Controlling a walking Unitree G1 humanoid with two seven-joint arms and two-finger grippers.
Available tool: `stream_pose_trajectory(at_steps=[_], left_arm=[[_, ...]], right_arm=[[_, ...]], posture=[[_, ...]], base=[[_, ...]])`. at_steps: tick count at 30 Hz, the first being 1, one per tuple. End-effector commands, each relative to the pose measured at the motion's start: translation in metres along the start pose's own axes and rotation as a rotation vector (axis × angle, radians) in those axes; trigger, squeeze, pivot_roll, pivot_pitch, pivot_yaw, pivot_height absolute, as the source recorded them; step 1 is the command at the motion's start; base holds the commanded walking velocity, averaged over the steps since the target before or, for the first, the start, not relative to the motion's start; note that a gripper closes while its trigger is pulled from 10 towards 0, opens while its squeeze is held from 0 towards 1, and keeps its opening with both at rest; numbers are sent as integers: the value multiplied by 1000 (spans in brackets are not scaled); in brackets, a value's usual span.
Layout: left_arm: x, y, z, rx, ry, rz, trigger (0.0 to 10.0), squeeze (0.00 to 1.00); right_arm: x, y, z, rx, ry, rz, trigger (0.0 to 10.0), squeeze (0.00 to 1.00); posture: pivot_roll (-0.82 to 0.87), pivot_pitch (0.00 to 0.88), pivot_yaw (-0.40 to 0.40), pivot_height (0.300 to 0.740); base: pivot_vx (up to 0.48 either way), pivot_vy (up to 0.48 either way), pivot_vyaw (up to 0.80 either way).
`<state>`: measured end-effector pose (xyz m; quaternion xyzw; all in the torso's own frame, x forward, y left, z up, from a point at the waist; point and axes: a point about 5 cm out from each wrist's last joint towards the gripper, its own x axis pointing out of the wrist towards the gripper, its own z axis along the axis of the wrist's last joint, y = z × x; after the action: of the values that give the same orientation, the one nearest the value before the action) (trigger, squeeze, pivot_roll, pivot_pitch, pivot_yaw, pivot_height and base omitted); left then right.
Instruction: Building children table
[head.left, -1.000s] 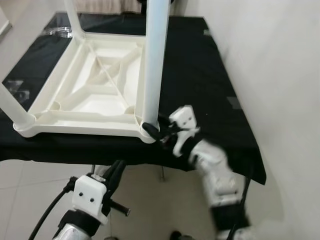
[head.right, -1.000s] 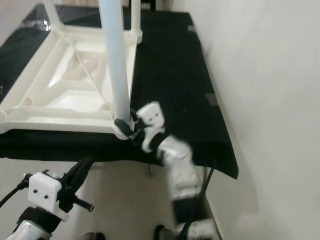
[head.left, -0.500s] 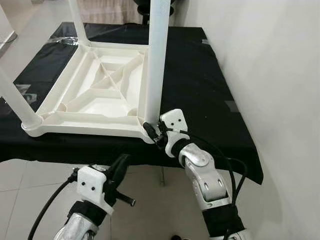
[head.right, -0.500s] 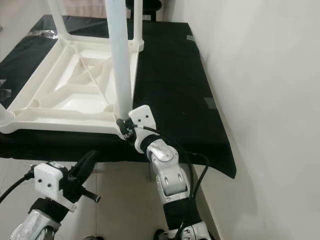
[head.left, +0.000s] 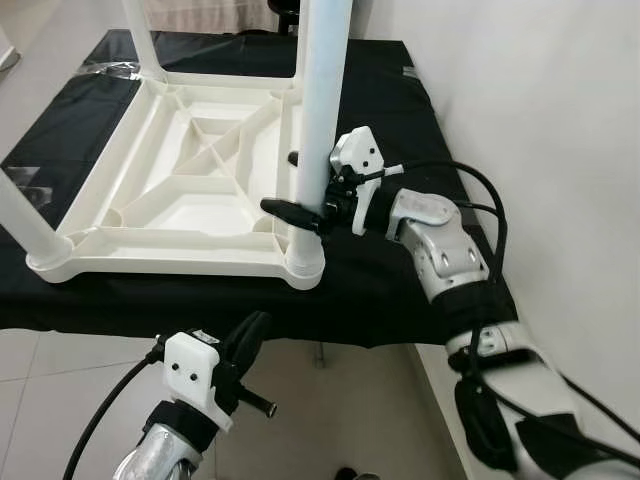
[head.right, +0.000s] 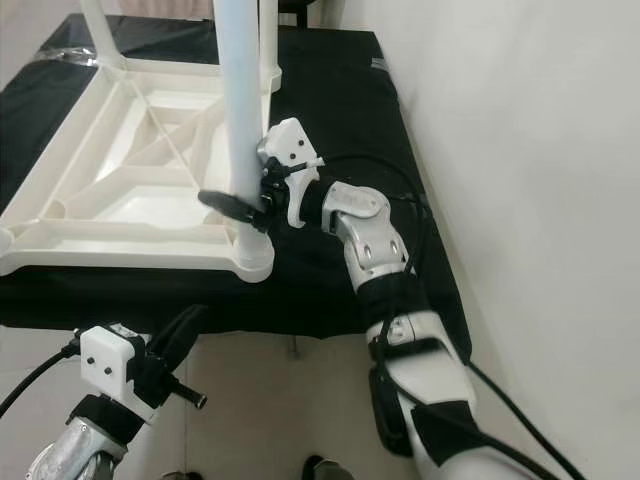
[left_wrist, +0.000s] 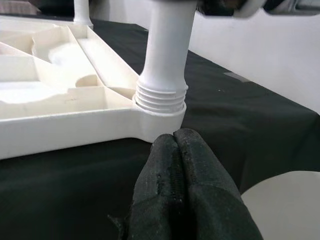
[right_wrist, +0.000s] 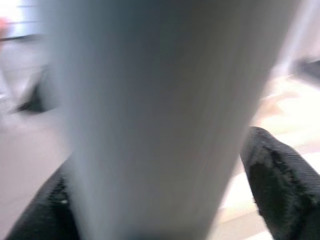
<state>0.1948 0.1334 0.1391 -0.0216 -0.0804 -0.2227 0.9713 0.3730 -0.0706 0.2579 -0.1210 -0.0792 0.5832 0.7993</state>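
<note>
Your white plastic children's table (head.left: 190, 190) lies upside down on black cloth.
Its near-corner leg (head.left: 322, 110) stands upright in the threaded socket.

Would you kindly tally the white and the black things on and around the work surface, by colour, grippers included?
White: 5 (tabletop; near right leg; near left leg; far left leg; far right leg)
Black: 3 (cloth; right gripper; left gripper)
Total: 8
</note>
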Motion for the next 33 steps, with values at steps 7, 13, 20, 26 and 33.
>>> stream_pose_trajectory(at_steps=[7, 13, 20, 26, 33], left_arm=[[-4, 1, -3, -11, 13, 4, 10000, 0], [-4, 2, -3, -22, 11, -13, 10000, 0], [-8, 3, -3, -31, 16, -27, 10000, 0], [-6, 8, -2, -32, 19, -41, 10000, 0], [-1, 11, -5, -28, 17, -36, 10000, 0]], right_arm=[[1, 0, -5, 71, 33, 155, 0, 0], [-9, -6, -19, 134, -17, 44, 0, 0], [-13, 18, -76, 263, 142, -527, 0, 0], [4, 93, -99, 390, 235, -750, 0, 0], [30, 71, -79, 320, 148, -564, 10000, 1000]], posture=[[126, 193, -125, 740], [102, 201, -109, 740], [73, 218, -105, 740], [49, 220, -64, 740], [75, 192, -84, 740]], base=[[0, 0, 0], [0, 0, 0], [0, 0, 0], [0, 0, 0], [0, 0, 0]])
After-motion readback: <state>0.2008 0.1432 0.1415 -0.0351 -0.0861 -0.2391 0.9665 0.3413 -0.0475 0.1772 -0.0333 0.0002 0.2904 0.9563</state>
